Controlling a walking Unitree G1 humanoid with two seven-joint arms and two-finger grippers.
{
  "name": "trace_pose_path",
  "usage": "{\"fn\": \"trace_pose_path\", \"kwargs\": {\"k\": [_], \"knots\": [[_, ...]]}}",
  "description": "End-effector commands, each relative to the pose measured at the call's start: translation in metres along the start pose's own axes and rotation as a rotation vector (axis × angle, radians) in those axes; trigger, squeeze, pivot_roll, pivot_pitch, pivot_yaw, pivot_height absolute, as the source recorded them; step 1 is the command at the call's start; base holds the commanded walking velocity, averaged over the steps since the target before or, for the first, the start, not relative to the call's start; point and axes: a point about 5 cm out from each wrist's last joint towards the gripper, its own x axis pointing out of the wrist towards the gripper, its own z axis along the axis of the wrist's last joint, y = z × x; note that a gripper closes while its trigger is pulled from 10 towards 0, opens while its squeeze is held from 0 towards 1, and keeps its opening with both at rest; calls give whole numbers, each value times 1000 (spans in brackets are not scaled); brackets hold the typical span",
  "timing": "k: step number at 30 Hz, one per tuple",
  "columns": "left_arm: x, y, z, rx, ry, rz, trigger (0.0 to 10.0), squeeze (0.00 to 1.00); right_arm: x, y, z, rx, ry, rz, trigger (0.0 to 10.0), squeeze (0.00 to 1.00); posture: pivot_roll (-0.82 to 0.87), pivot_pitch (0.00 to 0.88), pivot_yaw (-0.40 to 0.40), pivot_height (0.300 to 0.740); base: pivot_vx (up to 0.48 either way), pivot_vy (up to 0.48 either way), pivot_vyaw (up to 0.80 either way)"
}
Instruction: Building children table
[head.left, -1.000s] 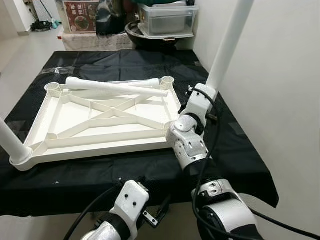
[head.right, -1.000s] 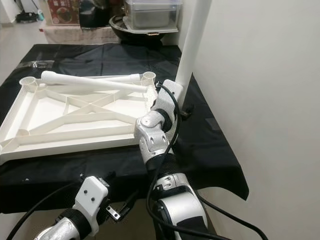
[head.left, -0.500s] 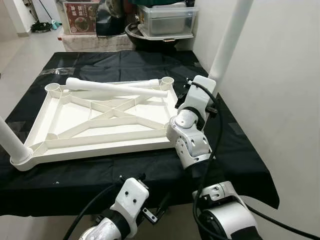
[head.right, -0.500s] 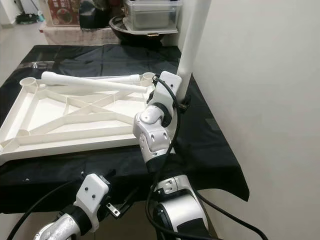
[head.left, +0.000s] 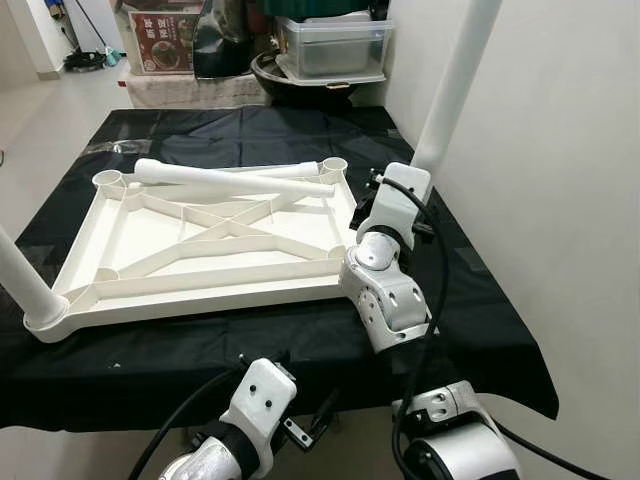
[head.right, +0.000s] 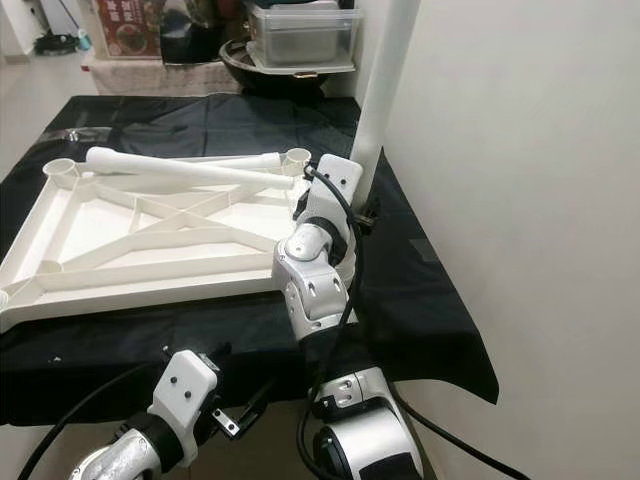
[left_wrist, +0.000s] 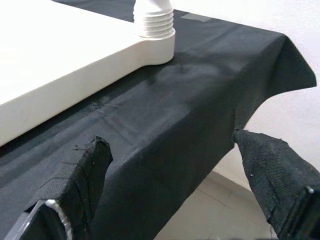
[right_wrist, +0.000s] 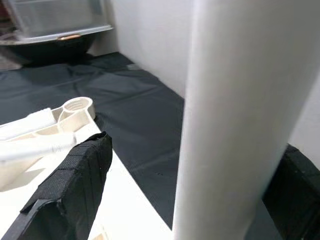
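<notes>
The white table top (head.left: 200, 240) lies upside down on a black cloth (head.left: 300, 340) that covers the work surface, its crossed ribs facing up and a round socket at each corner. One white leg (head.left: 455, 85) stands upright at the near right corner, close to the pale wall (head.left: 560, 180). Another leg (head.left: 20, 280) stands in the near left corner socket, and in the left wrist view the near right leg's ribbed collar sits seated in the corner. A loose leg (head.left: 235, 178) lies across the far end of the top, reaching from the far left socket toward the far right one.

The right gripper (right_wrist: 190, 175) is at the upright leg near the wall — its two black fingers (right_wrist: 75, 180) stand apart, one on each side of the white tube, which runs between them in the right wrist view. Whether the pads press on the tube I cannot tell. The silver right arm (head.left: 385, 270) bends up from below the table edge to reach it.

The left gripper (left_wrist: 175, 190) hangs low before the near edge of the cloth, its fingers spread wide with nothing between them.

Beyond the table stand a clear storage box (head.left: 335, 45) on a dark basin (head.left: 275, 72) and a printed carton (head.left: 160, 40).
</notes>
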Motion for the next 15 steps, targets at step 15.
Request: {"fn": "trace_pose_path", "kwargs": {"k": [15], "knots": [[2, 1, -6, -6, 8, -3, 10000, 0, -29, -3, -49, 10, 213, 79, 10000, 0, 131, 36, -53, 740, 0, 0, 0]]}}
